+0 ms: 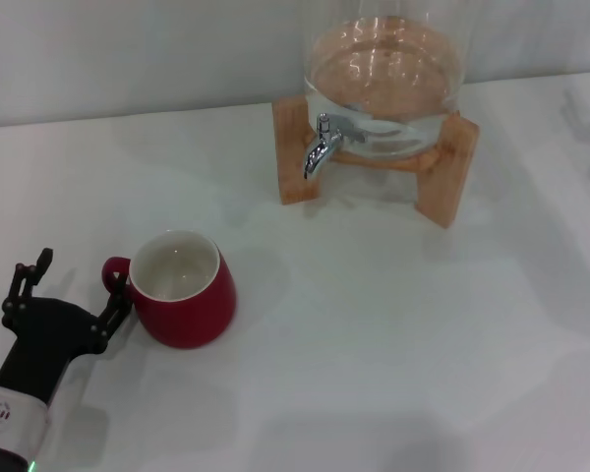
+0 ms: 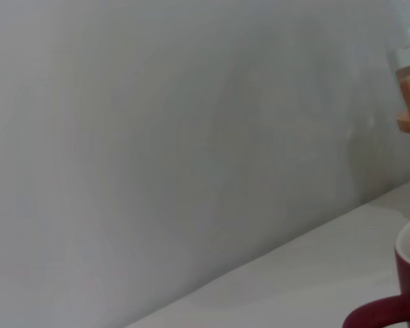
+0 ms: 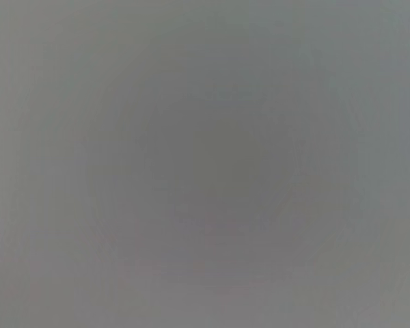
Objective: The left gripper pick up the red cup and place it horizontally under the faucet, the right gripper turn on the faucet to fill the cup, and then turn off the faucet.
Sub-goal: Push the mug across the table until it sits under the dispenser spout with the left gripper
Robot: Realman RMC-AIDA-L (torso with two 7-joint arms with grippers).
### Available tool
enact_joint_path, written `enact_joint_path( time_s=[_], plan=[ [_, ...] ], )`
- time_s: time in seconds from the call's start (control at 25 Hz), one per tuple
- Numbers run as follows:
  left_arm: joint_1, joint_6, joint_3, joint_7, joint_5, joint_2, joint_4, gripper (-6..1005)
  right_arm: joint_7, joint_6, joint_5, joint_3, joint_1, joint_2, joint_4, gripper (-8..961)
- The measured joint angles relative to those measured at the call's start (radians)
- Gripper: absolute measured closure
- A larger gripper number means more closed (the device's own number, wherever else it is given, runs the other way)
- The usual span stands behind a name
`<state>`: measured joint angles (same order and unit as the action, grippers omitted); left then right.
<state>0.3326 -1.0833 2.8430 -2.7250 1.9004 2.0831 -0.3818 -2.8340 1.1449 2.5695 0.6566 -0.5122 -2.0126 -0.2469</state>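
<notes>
The red cup (image 1: 183, 289) stands upright on the white table at the lower left of the head view, its off-white inside showing and its handle pointing toward my left gripper. My left gripper (image 1: 74, 290) is open, with one finger (image 1: 113, 310) close beside the handle and the other farther left. The left wrist view shows the cup's handle and rim (image 2: 396, 301) at its corner. The chrome faucet (image 1: 322, 147) sticks out of the glass dispenser (image 1: 383, 84) at the back. My right gripper is out of view.
The dispenser sits in a wooden stand (image 1: 442, 162) at the back of the table against a pale wall. White table surface (image 1: 393, 334) spreads between the cup and the stand. The right wrist view shows only plain grey.
</notes>
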Motion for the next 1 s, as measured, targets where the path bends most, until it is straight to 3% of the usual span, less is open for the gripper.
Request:
enact_joint_path(
  time_s=[0.64, 1.0],
  plan=[
    [0.023, 0.019, -0.005, 0.005, 0.001, 0.002, 0.008, 170, 0.000, -0.006, -0.003, 0.002, -0.006, 0.000, 0.002, 278],
    [0.016, 0.016, 0.001, 0.006, 0.002, 0.004, 0.009, 342, -0.001, -0.007, -0.006, 0.001, -0.004, 0.002, 0.003, 277]
  ],
)
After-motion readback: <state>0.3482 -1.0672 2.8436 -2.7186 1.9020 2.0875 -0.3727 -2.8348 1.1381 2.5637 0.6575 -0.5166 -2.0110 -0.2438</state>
